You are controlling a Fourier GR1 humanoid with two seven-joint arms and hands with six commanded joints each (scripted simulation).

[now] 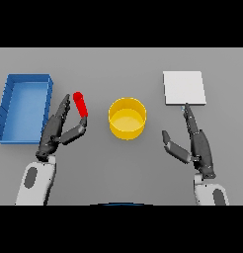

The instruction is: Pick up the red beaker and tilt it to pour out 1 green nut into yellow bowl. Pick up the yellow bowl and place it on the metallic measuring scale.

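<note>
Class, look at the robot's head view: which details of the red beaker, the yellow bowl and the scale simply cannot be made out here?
- Red beaker: its contents, any green nut included, are too small to see; the left hand crowds its base.
- Yellow bowl: no nut discernible inside.
- Metallic measuring scale: plain plate, no display readable; the right hand fingertips overlap its near edge.

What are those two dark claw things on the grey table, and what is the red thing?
Those are a robot's two hands, seen from its head looking down at the grey table. The left hand has its fingers and thumb around the small red beaker, standing to the left of the round yellow bowl in the middle. I cannot see any nut. The right hand is open and holds nothing; its fingertips reach the near edge of the flat pale metallic measuring scale. A blue rectangular tray sits at the far left.
</note>
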